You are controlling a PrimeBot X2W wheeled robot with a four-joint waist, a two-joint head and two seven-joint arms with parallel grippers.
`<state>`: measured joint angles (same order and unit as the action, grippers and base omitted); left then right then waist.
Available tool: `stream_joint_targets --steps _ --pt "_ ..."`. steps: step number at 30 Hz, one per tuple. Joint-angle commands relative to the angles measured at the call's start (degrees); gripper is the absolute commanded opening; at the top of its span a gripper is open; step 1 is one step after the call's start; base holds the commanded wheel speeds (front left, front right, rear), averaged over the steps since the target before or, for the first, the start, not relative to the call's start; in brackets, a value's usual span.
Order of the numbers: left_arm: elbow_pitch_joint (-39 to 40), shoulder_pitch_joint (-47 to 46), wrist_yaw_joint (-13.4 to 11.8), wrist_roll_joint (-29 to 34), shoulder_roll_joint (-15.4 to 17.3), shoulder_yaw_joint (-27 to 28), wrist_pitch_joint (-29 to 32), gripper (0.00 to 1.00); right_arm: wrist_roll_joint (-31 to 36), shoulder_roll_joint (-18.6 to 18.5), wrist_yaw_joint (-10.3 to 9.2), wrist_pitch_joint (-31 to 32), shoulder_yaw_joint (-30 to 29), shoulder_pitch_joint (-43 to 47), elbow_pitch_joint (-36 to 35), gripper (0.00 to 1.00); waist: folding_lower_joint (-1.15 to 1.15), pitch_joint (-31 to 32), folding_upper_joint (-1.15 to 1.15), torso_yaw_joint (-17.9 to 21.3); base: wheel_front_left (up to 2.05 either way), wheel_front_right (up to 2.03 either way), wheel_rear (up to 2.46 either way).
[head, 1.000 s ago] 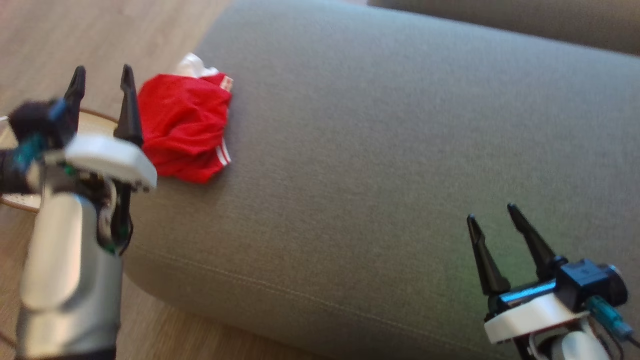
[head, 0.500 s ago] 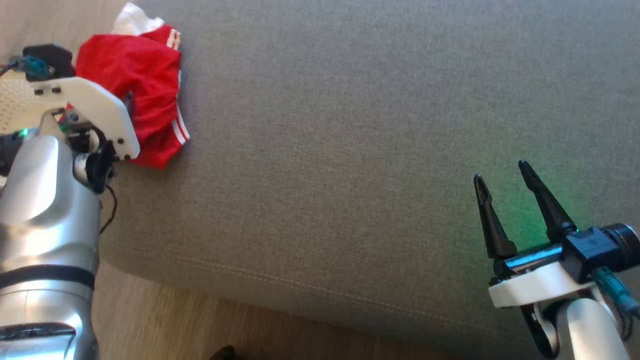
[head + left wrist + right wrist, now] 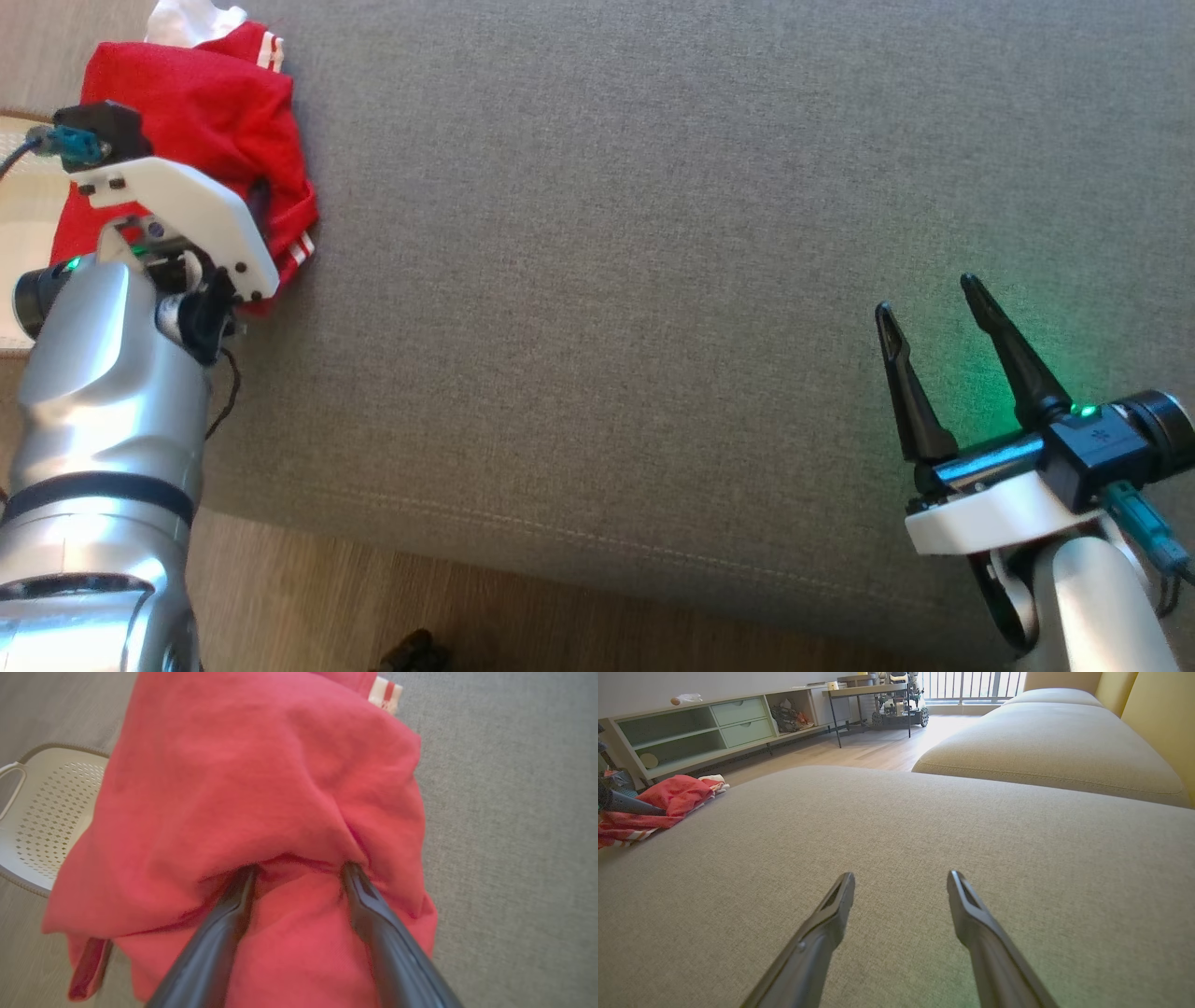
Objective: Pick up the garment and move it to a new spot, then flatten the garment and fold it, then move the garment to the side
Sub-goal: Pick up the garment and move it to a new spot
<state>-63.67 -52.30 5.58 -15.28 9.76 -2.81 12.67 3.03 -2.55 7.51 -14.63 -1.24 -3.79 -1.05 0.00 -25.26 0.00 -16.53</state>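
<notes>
The red garment (image 3: 201, 103) is lying bunched at the far left corner of the grey cushion (image 3: 653, 233), partly overhanging its edge beside a pale perforated basket (image 3: 46, 821). The left gripper (image 3: 299, 868) is standing with jaws spread, its fingertips buried under a fold and not pinching.

Risk: a closure here may be catching one loose layer only, leaving the bundle trailing or sliding toward the basket or the floor (image 3: 327, 597).

The right gripper (image 3: 926, 297) is hovering with jaws spread over bare cushion, well apart from the cloth. The basket is sitting clear of the lift path.
</notes>
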Motion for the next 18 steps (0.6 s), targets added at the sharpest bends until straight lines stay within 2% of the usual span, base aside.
stream_joint_targets --steps 1,2,5,9,13,18 --pt "0.3 -1.1 0.2 0.5 2.8 0.5 -2.3 0.34 0.3 -0.3 -0.02 -0.4 1.5 -1.1 -2.2 1.00 0.00 -0.1 0.00 0.1 0.00 0.00 0.00" --pt "-0.1 -1.1 0.3 0.7 2.8 0.2 -3.5 0.00 0.3 -0.3 -0.02 -0.4 1.5 -1.1 -2.1 1.00 0.00 0.1 0.00 0.1 0.00 0.00 0.00" --pt "-1.6 -1.0 0.3 0.6 2.6 0.0 -7.4 0.00 0.5 -0.3 -0.02 -0.4 1.8 -0.8 -1.9 1.00 0.00 1.1 0.00 0.2 0.00 0.00 0.00" --pt "-1.6 -1.0 0.2 1.0 3.4 -0.3 -15.8 0.00 -0.3 -0.3 -0.02 -0.4 2.0 -0.8 -1.6 1.00 0.00 3.4 0.00 0.6 0.00 0.00 0.00" --pt "-1.2 -0.4 0.8 3.1 4.1 -2.9 -23.1 0.00 -1.5 -0.3 -0.02 -0.4 2.6 -0.6 -0.7 1.00 0.00 7.2 0.00 1.3 0.00 0.00 0.00" --pt "0.0 0.1 1.4 4.2 4.9 -5.2 -26.1 0.00 -4.0 -0.3 -0.02 -0.4 3.7 -0.4 0.1 1.00 0.00 11.3 0.00 2.7 0.00 0.00 0.00"
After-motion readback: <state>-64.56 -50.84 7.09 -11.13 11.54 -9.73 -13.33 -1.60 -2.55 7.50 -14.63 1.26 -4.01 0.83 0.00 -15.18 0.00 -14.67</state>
